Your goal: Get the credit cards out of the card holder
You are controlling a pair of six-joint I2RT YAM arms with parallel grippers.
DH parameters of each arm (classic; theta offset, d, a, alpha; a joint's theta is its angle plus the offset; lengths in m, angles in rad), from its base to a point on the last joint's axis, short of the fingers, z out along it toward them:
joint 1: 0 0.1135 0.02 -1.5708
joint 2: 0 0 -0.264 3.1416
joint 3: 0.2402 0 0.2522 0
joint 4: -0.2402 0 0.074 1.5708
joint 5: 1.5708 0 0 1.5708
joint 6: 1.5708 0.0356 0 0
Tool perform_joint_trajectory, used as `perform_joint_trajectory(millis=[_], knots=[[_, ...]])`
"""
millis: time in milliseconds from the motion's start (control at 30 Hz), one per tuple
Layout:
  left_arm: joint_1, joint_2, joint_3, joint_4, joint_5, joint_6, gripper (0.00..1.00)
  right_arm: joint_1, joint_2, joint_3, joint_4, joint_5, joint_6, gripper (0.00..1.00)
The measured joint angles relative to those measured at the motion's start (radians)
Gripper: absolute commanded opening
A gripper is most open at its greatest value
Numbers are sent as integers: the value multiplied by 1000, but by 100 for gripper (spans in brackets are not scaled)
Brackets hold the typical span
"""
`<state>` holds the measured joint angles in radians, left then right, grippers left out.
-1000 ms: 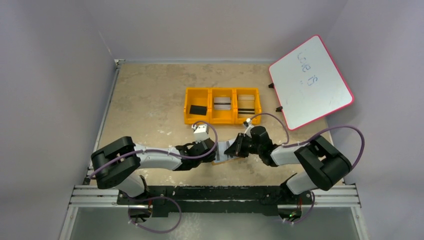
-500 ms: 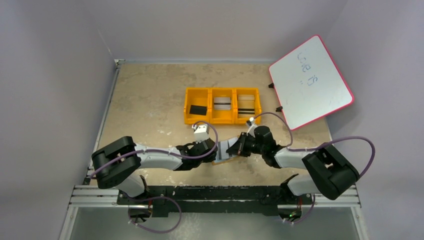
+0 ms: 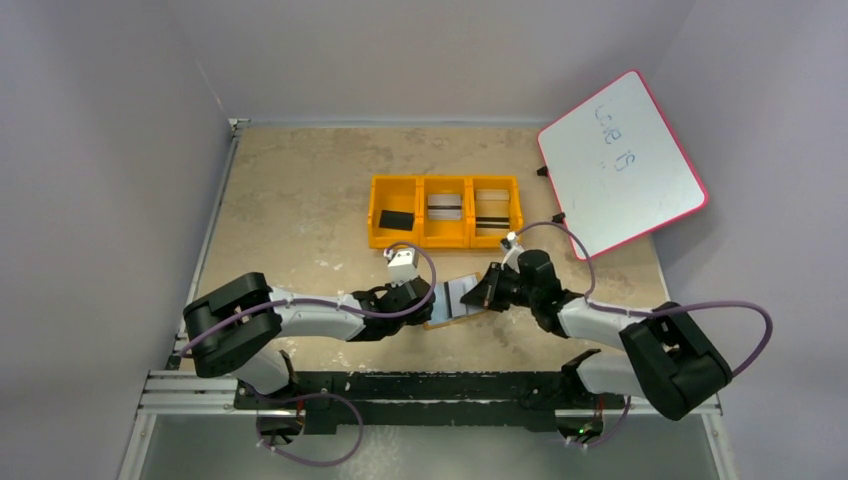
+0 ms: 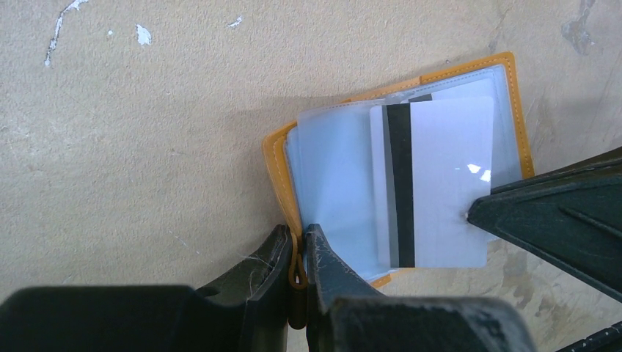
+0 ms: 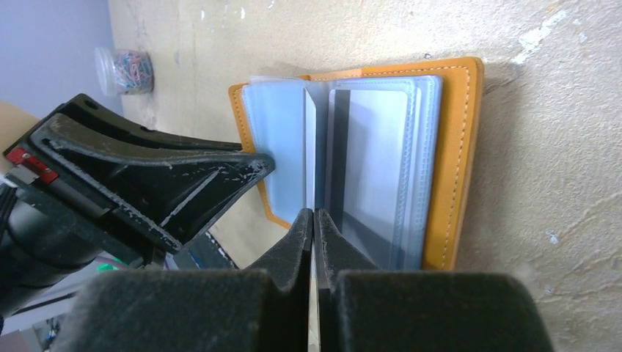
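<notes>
Right claw (image 5: 314, 220) is clamped shut on the very edge of one credit card (image 4: 447, 183), black stripe showing. The card lies across the open card holder (image 4: 331, 183), which sits on the bench (image 4: 147, 147) between the two arms. Left claw (image 4: 297, 238) is pinched tight on the holder's tan rim, anchoring it.

Here's the danger: that's a thin grip on a slick edge, so the card could slide out of the jaws as it's drawn away. If the left pinch slips, the whole holder may drag along with it. A clear sleeve might also catch and lift with the card.

The count now:
- One holder, two claws, one card in the grip.
- Possibly a second stripe peeking behind it, though I can't be sure.
- One orange tray (image 3: 445, 243) with three compartments: a black block (image 3: 396, 219) in the left one and striped cards in the other two, number unclear.
- One whiteboard (image 3: 620, 165) and one jar of paper clips (image 5: 125, 70).
</notes>
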<state>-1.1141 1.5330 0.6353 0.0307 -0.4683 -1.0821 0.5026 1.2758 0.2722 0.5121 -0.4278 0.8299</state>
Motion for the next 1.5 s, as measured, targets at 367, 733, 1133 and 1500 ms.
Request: perform_joint_trajectory(millis=[367,733,1133,1500], knots=[[0,-2,13,-26,-1,25,0,-8,-17,-26,16,-19,-15,11],[0,-2,21,-34,11,53,0,-10,73,-29,126,-59,34,22],[0,-2,25,-40,12,53,0,-10,97,-29,154,-62,44,15],[0,-8,25,-58,3,53,0,-10,71,-3,97,-45,18,0]])
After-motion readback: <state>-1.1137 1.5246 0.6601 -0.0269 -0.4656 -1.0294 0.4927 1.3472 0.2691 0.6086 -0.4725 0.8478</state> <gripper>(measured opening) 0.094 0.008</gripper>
